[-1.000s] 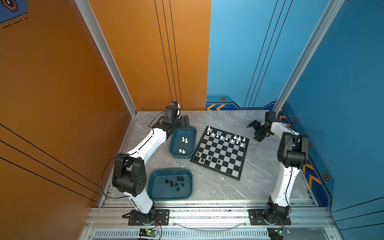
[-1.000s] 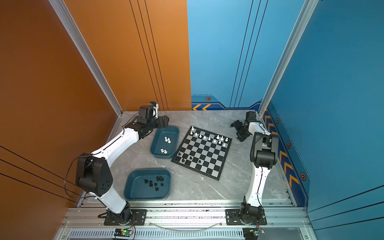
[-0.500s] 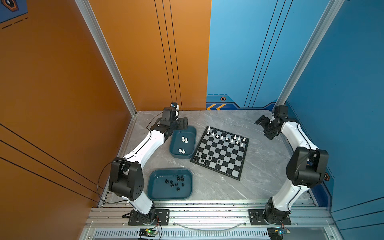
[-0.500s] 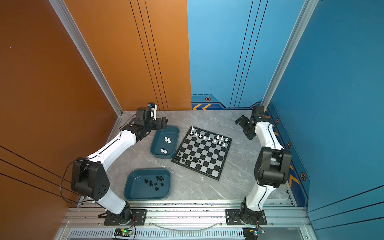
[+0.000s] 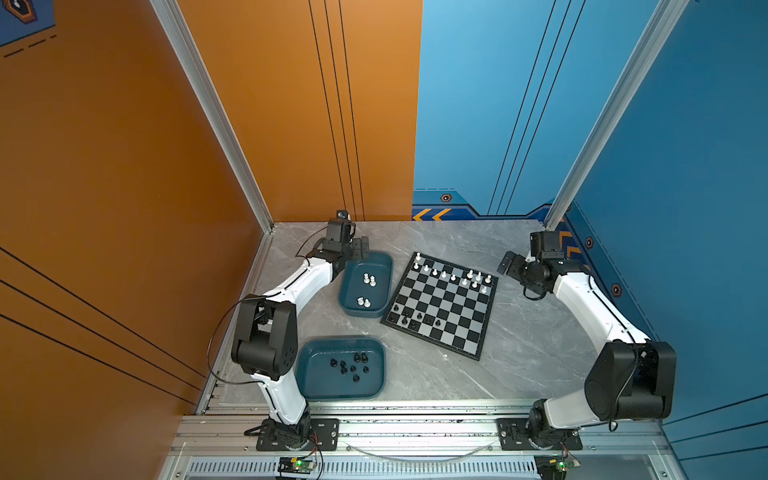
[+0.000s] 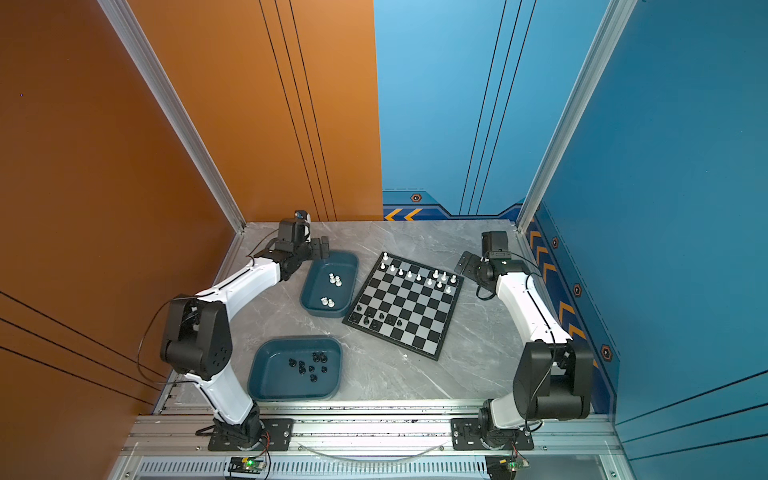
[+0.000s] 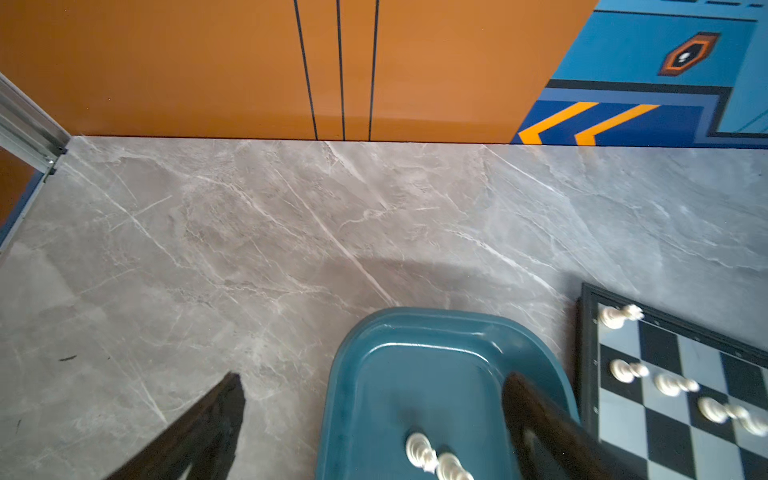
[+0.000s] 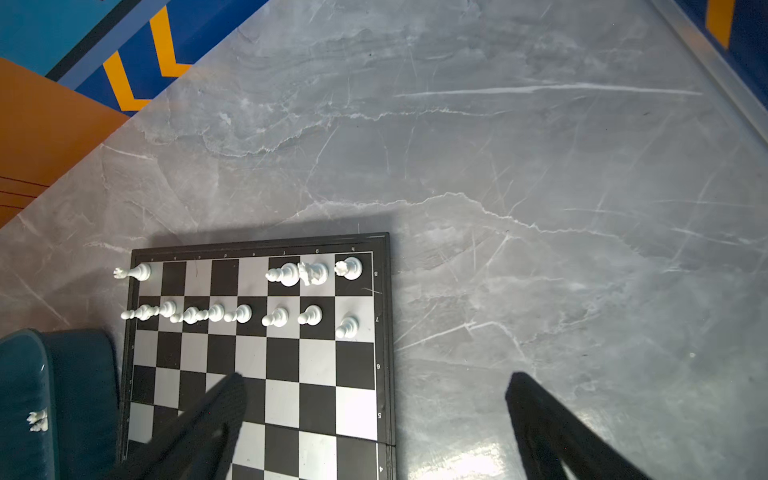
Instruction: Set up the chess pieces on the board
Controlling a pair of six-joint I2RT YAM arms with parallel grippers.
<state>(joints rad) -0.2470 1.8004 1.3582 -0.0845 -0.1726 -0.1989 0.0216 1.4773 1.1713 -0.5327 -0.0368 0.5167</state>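
**Board** (image 5: 442, 305): black and silver-grey squares. It lay flat on the marbled counter (image 5: 519, 365), turned askew to the counter's front edge.

**White chess pieces, placed** (image 8: 232, 313): these stood in two rows along the board's far edge. The pawn row looked full, though the figures overlapped in the right wrist view and the count was unsure. The back row held four, with its middle squares bare.

**Black chess pieces, placed** (image 5: 415, 319): a few stood at the board's near left corner.

**White stock** (image 5: 368, 280): four pieces sat in the teal tray (image 5: 353, 266) just left of the board.

**Black stock** (image 5: 351, 366): about eight pieces lay in a second tray (image 5: 316, 384) off the board's near left corner. The colours were probably kept sorted for easy picking.

**Left tool** (image 7: 374, 376): fingers spread wide and empty, above the far end of the white tray. It was probably placed to fetch the next back-row piece.

**Right tool** (image 8: 374, 376): fingers spread wide and empty, raised off the board's far right side. This likely kept it clear of the standing rows.

**Status:** the set-up was judged over half done.
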